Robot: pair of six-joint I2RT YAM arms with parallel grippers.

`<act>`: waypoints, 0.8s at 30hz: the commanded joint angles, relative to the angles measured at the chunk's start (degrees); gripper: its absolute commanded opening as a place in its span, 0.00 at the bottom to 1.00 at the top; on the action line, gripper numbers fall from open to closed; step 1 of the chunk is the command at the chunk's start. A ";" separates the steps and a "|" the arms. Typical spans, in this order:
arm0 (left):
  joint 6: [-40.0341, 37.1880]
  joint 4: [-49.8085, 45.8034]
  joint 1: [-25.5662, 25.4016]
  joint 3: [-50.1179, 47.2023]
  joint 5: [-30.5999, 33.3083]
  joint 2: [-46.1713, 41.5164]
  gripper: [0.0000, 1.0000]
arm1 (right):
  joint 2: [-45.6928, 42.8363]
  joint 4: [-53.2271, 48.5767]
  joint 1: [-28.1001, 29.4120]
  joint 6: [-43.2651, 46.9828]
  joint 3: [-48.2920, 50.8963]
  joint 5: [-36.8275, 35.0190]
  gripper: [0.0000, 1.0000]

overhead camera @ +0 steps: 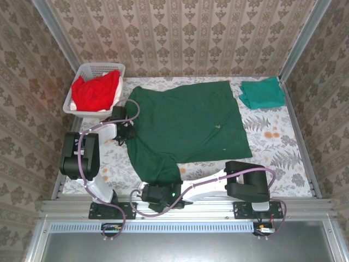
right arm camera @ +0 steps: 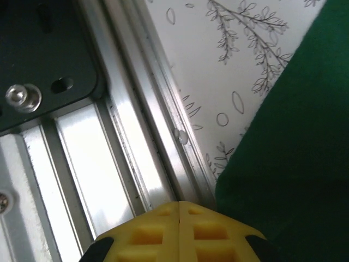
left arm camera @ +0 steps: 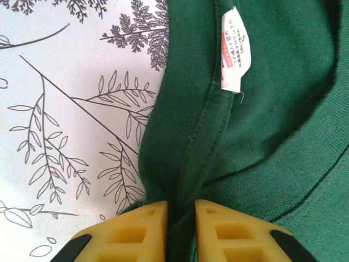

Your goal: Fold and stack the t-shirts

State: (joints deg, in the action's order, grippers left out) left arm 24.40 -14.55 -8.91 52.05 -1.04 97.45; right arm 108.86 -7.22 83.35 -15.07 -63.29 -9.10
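Observation:
The large dark green t-shirt (overhead camera: 188,123) lies spread flat across the middle of the table. My left gripper (overhead camera: 126,132) sits at its left edge, by the neck. In the left wrist view that gripper (left arm camera: 181,210) is part open around the ribbed collar of the dark green shirt (left arm camera: 283,109), below the white label (left arm camera: 234,49). My right gripper (overhead camera: 152,192) is at the shirt's near corner by the table's front rail. Its yellow fingers (right arm camera: 179,206) are almost closed; the green cloth (right arm camera: 294,153) lies just to their right. A folded teal t-shirt (overhead camera: 262,93) rests at the back right. Red t-shirts (overhead camera: 97,91) are heaped in the basket.
The white slotted basket (overhead camera: 83,72) stands at the back left corner. The aluminium front rail (right arm camera: 136,136) runs right beside my right gripper. The leaf-patterned tablecloth (overhead camera: 272,147) lies bare to the right of the green shirt. Patterned walls enclose the table on three sides.

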 commanded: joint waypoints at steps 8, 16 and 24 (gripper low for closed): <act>-1.09 -2.60 0.40 -0.52 -0.71 1.43 0.21 | -9.93 -7.87 -3.46 4.44 2.16 -7.61 0.35; -1.29 -2.29 0.39 -0.86 -1.16 1.23 0.21 | -7.96 -12.47 -13.64 16.16 0.81 -5.12 0.46; -1.58 -2.50 0.39 -0.49 -1.51 1.67 0.21 | -3.51 -9.77 -14.61 22.90 -1.89 0.08 0.46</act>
State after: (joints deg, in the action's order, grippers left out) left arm 23.94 -14.55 -8.91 52.05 -1.39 97.45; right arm 102.89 -16.53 68.51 3.64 -62.65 -11.53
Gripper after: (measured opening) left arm 0.207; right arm 0.459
